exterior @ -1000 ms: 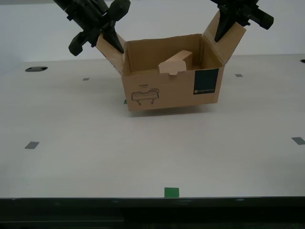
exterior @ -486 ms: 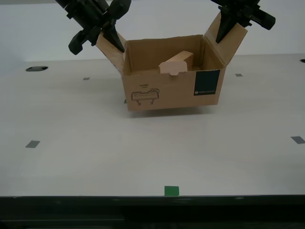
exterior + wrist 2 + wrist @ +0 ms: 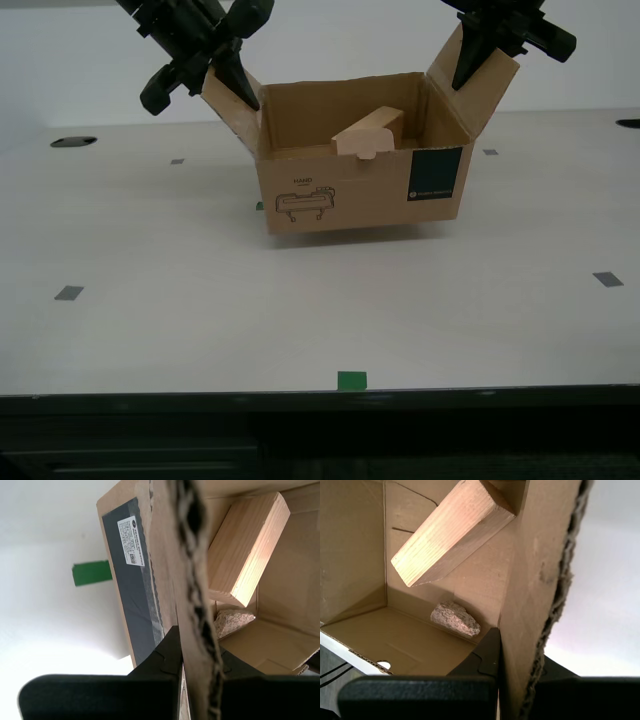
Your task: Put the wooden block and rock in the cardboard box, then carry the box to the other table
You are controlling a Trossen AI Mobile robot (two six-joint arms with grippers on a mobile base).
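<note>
The cardboard box (image 3: 350, 195) hangs a little above the table, with its shadow beneath it. My first gripper (image 3: 208, 85) is shut on the side flap at the exterior view's left (image 3: 517, 657). My second gripper (image 3: 500, 50) is shut on the flap above the dark teal label (image 3: 197, 655). Inside the box, the wooden block (image 3: 368, 132) (image 3: 247, 550) (image 3: 450, 535) leans tilted against a wall. The rock (image 3: 232, 622) (image 3: 455, 619) lies on the box floor below it. The other table is out of view.
Beneath the box is a smooth pale table (image 3: 200, 300) with small grey square marks (image 3: 68, 293) and a green tape mark (image 3: 351, 380) at its near edge. Round dark holes (image 3: 74, 142) sit at its far corners. A white wall stands behind.
The table and its marks have shifted up and inward in the exterior view, so the camera has moved. The box keeps its place between the two shut grippers.
</note>
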